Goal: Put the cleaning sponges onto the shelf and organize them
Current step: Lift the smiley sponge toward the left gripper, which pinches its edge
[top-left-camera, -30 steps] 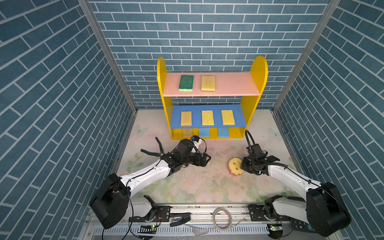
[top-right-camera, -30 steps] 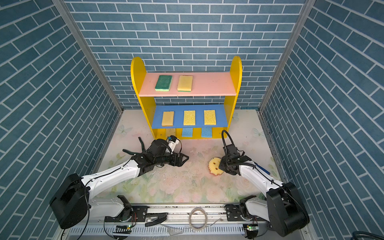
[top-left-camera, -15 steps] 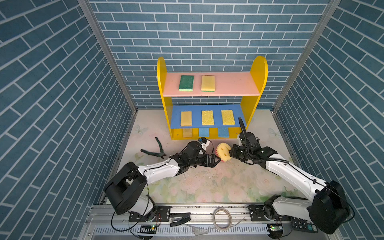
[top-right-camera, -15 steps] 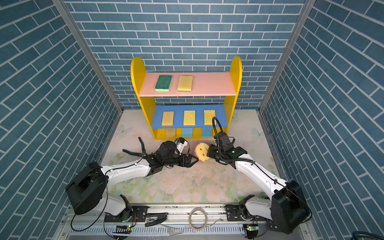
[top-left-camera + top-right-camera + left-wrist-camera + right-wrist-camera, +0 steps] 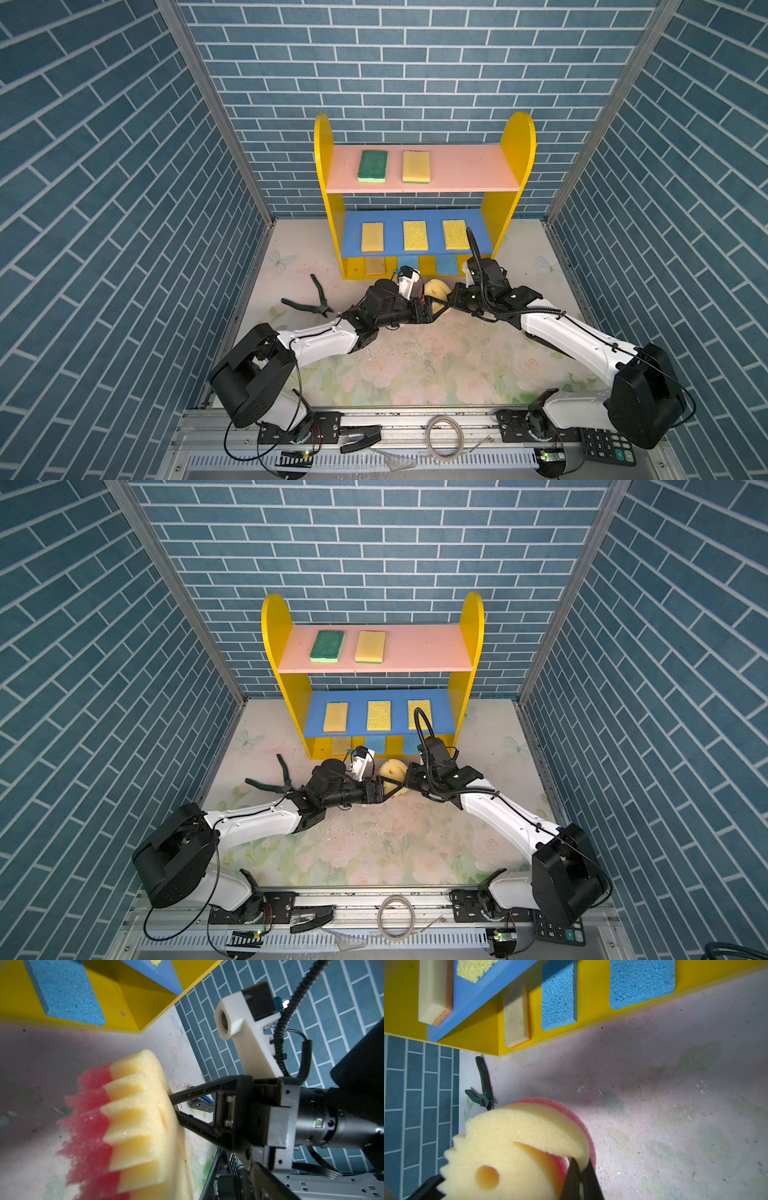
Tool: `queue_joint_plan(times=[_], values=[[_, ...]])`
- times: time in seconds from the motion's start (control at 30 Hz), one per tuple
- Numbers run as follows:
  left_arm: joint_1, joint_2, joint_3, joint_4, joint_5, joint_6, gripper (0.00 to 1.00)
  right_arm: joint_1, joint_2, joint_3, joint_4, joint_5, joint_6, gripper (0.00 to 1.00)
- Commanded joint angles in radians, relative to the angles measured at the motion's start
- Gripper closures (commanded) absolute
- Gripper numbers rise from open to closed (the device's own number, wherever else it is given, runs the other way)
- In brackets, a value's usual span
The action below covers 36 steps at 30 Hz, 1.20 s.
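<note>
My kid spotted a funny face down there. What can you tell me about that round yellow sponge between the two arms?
The round sponge is porous yellow foam with a pink-red backing layer, a saw-toothed rim, a round eye hole and a curved mouth slit. It is held tilted on edge in front of the shelf, near its base. The right gripper pinches its smooth edge with shut fingers. The left gripper stands open at the toothed side; contact there is unclear.

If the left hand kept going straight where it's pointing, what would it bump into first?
The round yellow smiley sponge. The left hand is open and points right at it, while the right hand pinches its other edge. It looks very close, though depth is hard to judge.
</note>
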Motion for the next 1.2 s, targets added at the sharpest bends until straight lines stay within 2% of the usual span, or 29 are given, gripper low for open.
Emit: queue_joint_plan(times=[0.0, 0.23, 0.37, 0.5, 0.77, 0.8, 0.83, 0.87, 1.03, 1.17], values=[[0.014, 0.01, 0.004, 0.071, 0.018, -0.024, 0.16, 0.012, -0.044, 0.032, 0.071, -0.055, 0.006, 0.95], [0.041, -0.028, 0.027, 0.016, 0.025, -0.004, 0.59, 0.012, -0.153, -0.032, 0.139, -0.049, 0.028, 0.93], [0.056, -0.062, 0.056, -0.045, 0.027, 0.029, 0.68, 0.005, -0.222, -0.042, 0.13, -0.042, 0.014, 0.62], [0.07, -0.079, 0.099, -0.08, 0.044, 0.051, 0.69, -0.012, -0.276, -0.04, 0.12, -0.077, 0.002, 0.49], [0.1, -0.065, 0.193, -0.073, 0.185, 0.016, 0.72, -0.108, -0.347, -0.073, 0.225, -0.258, 0.02, 0.37], [0.101, -0.063, 0.203, -0.067, 0.203, 0.008, 0.72, -0.117, -0.346, -0.076, 0.244, -0.278, 0.025, 0.32], [0.101, -0.059, 0.214, -0.066, 0.225, 0.004, 0.71, -0.128, -0.346, -0.082, 0.281, -0.309, 0.029, 0.06], [0.101, -0.059, 0.225, -0.068, 0.243, -0.001, 0.71, -0.135, -0.342, -0.087, 0.314, -0.341, 0.032, 0.01], [0.102, -0.066, 0.254, -0.066, 0.301, -0.026, 0.7, -0.163, -0.288, -0.095, 0.499, -0.488, 0.077, 0.02], [0.101, -0.072, 0.267, -0.053, 0.337, -0.053, 0.68, -0.17, -0.244, -0.105, 0.659, -0.561, 0.146, 0.11]])
